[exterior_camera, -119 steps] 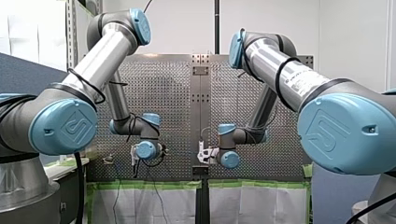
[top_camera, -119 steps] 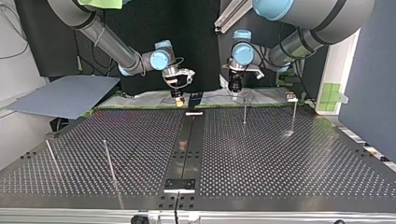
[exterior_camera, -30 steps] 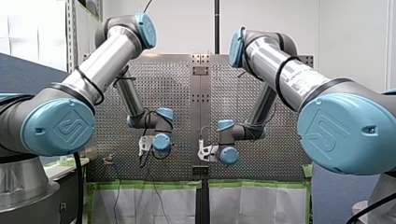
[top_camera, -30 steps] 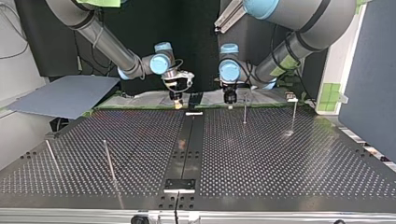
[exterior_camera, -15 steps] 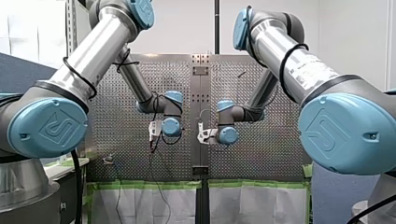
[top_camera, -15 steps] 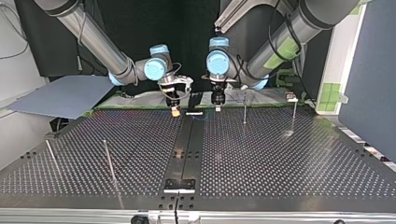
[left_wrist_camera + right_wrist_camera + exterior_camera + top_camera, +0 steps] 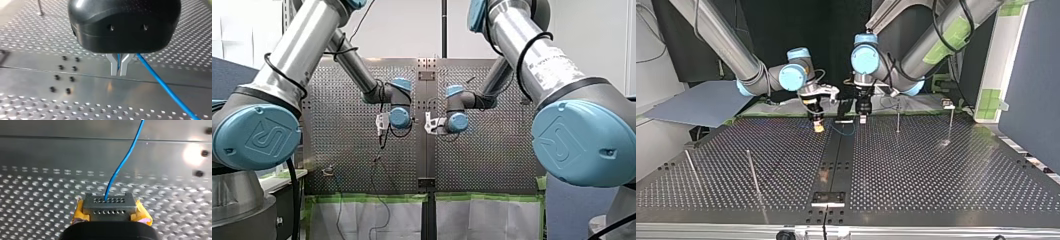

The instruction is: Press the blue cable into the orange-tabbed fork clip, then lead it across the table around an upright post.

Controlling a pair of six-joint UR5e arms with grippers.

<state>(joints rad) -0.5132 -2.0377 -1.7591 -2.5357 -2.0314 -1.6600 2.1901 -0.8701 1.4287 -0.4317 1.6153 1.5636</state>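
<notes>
The blue cable [image 7: 841,132] sags in a short loop between my two grippers, just above the table's dark middle strip. In the left wrist view my left gripper [image 7: 119,71] has its metal fingers shut on the blue cable [image 7: 165,88], which runs off slantwise past them. My right gripper [image 7: 108,203], with yellow pads, is shut on a grey perforated metal piece on the blue cable [image 7: 123,162], which leads away ahead of it. In the top view my left gripper [image 7: 863,119] is right of the strip and my right gripper [image 7: 819,127] left of it. I cannot make out an orange-tabbed clip.
Upright posts stand on the perforated table: two at the top view's right [image 7: 897,119] [image 7: 950,122] and two at its near left [image 7: 752,172] [image 7: 691,167]. A small fixture [image 7: 948,104] sits at the far right edge. A grey board [image 7: 701,102] lies beyond the table's far left.
Both arms have come away from the table's far edge toward the top view's camera, carrying the cable. The grippers now stand closer together over the middle strip.
</notes>
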